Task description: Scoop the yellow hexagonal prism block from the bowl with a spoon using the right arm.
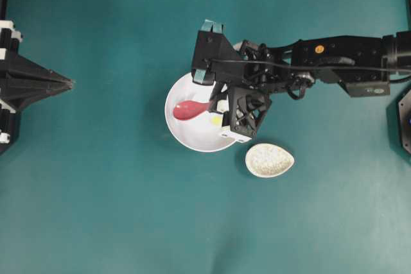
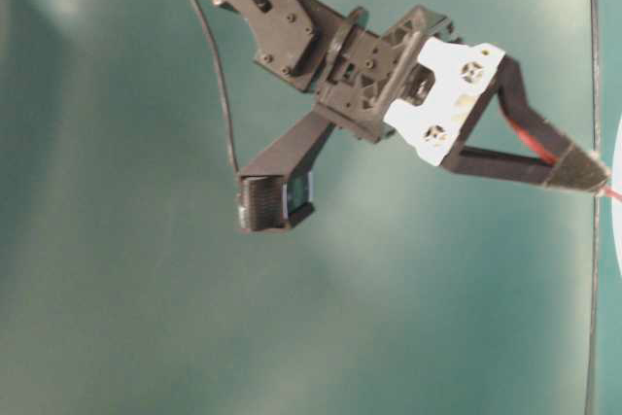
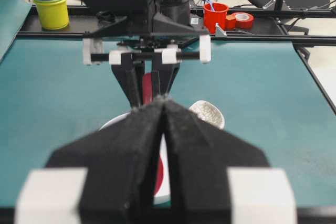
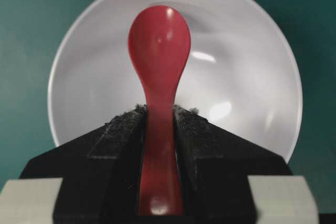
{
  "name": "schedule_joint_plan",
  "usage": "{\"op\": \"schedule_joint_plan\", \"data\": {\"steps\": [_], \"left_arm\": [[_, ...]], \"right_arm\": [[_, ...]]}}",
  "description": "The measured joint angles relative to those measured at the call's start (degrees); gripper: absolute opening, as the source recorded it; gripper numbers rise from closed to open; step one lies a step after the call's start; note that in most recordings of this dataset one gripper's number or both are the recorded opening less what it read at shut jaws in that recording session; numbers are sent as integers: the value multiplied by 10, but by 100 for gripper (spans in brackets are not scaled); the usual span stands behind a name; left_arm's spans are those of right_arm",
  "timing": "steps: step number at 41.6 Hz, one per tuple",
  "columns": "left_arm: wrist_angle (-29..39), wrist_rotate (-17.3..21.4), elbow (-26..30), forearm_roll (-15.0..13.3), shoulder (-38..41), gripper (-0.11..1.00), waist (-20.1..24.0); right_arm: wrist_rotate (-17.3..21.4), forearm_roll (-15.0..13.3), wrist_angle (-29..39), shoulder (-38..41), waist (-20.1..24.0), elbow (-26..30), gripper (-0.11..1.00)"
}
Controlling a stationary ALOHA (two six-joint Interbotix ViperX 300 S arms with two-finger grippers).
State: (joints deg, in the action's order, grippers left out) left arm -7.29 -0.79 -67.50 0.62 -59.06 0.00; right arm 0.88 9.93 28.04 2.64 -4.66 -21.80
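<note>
The white bowl (image 1: 178,129) sits mid-table. My right gripper (image 1: 215,105) hangs over its right side, shut on the handle of the pink-red spoon (image 1: 189,110), whose scoop points left above the bowl's floor. The tiny yellow block (image 1: 216,120) lies in the bowl just beside the gripper. In the right wrist view the fingers (image 4: 123,129) clamp the spoon (image 4: 159,40) over the bowl (image 4: 252,77); the block is hidden there. My left gripper (image 1: 69,82) rests shut at the far left, with nothing in it, its fingertips (image 3: 157,106) pressed together.
A speckled cream spoon rest (image 1: 270,160) lies on the teal table just right of and below the bowl. The right arm (image 1: 334,59) stretches in from the right edge. Cups (image 3: 51,8) and tape stand on a shelf beyond the table.
</note>
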Motion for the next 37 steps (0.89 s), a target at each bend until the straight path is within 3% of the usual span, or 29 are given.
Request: {"op": "schedule_joint_plan", "data": {"steps": [15, 25, 37], "left_arm": [[0, 0, 0, 0, 0, 0, 0], [-1, 0, 0, -1, 1, 0, 0], [0, 0, 0, 0, 2, 0, -1]], "right_arm": [[33, 9, 18, -112, 0, -9, 21], [62, 9, 70, -166, 0, -44, 21], [91, 9, 161, -170, -3, -47, 21]]}}
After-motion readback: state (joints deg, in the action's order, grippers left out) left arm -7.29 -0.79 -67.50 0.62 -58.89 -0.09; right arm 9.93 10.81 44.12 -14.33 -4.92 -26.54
